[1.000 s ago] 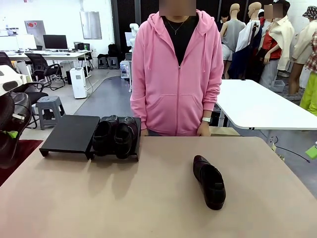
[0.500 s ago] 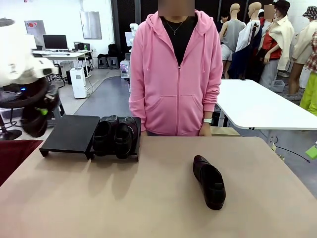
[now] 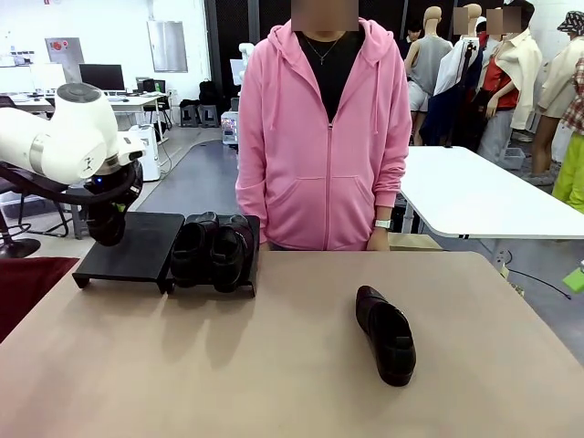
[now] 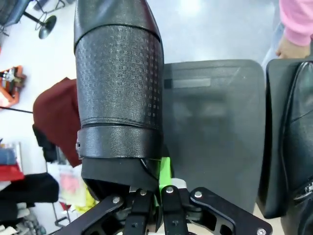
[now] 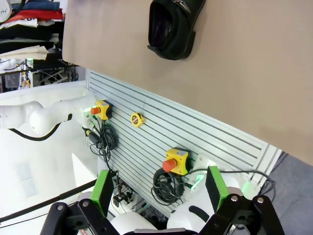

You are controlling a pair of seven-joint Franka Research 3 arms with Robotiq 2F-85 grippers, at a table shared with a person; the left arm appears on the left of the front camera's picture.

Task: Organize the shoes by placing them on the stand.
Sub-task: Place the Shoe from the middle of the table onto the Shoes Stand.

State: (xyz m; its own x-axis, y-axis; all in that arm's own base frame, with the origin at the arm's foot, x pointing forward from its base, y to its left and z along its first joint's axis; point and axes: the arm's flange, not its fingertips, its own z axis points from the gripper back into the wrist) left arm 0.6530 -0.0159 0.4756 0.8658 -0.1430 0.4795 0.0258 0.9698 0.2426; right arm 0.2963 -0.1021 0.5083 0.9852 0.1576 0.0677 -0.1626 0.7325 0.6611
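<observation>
My left end effector is clamped tight on a shoe above the stand, while my right end effector is wide open, holding nothing.

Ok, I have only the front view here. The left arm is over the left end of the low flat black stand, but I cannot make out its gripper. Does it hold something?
Observer: Yes. In the left wrist view the left gripper is shut on a glossy black leather slip-on shoe, clamped at its rim.
Operator: And what is directly beyond that shoe?
Observer: The bare part of the low matte-black stand. I cannot tell whether the shoe touches it.
Operator: Where is the right gripper?
Observer: The right gripper is open, its jaws wide apart, off the edge of the beige table. The lone black loafer lies far ahead of it.
</observation>
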